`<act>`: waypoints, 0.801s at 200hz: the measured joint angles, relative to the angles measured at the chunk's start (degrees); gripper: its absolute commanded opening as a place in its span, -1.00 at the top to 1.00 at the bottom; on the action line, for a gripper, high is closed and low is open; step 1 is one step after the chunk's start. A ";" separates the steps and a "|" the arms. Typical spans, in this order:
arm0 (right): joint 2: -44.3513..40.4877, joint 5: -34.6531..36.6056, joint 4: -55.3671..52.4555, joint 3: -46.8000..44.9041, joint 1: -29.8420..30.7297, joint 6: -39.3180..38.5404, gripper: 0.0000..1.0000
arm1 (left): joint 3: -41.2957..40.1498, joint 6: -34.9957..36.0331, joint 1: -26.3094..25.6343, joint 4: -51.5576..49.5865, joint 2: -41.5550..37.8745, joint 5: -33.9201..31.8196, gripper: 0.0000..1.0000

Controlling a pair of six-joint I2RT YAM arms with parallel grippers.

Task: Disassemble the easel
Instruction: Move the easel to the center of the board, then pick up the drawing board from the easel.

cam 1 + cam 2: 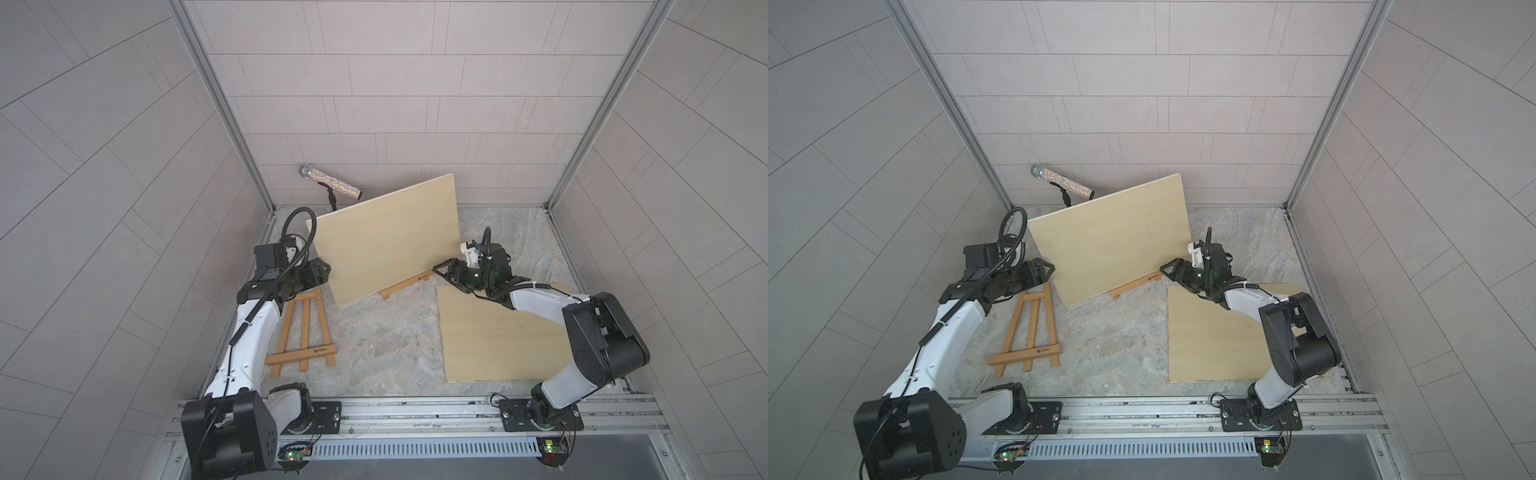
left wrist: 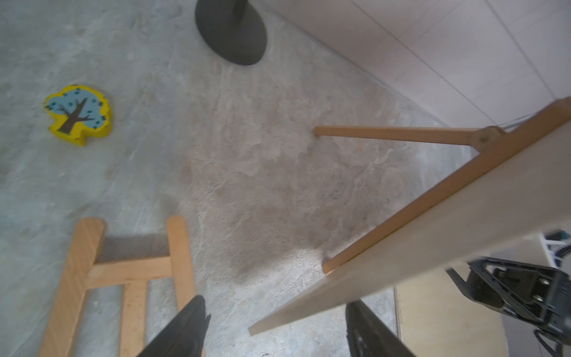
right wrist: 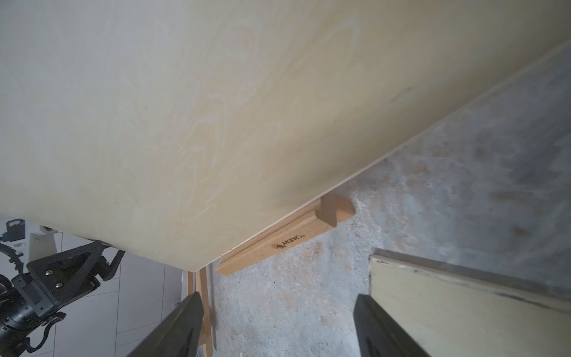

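Top views: one panel point(image 1: 490, 340) is being shown flat (done). Board point(image 1: 386, 237) on easel point(image 1: 405, 284) is being flanked by open left hand point(image 1: 328, 272), right hand point(image 1: 441, 272).

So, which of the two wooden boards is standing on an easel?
The tilted board, its lower edge resting on the easel ledge; the other board lies flat on the table.

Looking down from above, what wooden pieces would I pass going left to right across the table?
Small easel lying flat → large board propped upright on a standing easel → second board lying flat.
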 measured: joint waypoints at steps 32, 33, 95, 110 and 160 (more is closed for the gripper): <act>1.79 -1.84 1.77 -0.07 -1.03 -1.20 -0.63 | -0.37 0.13 0.66 5.42 0.04 5.22 -0.40; 1.81 -1.88 1.84 -0.07 -1.05 -1.22 -0.63 | -0.39 0.11 0.66 5.53 0.04 5.31 -0.40; 8.04 -5.66 15.37 -2.03 -3.67 3.10 -0.63 | -4.15 -2.49 2.99 18.86 2.08 12.70 -0.33; 9.81 -6.32 18.18 -2.32 -4.17 4.50 -0.63 | -3.98 -3.10 3.41 21.35 3.67 15.39 -0.28; 11.80 -7.58 24.65 -2.32 -5.07 6.73 -0.63 | -3.76 -5.68 3.61 28.96 7.85 22.23 -0.01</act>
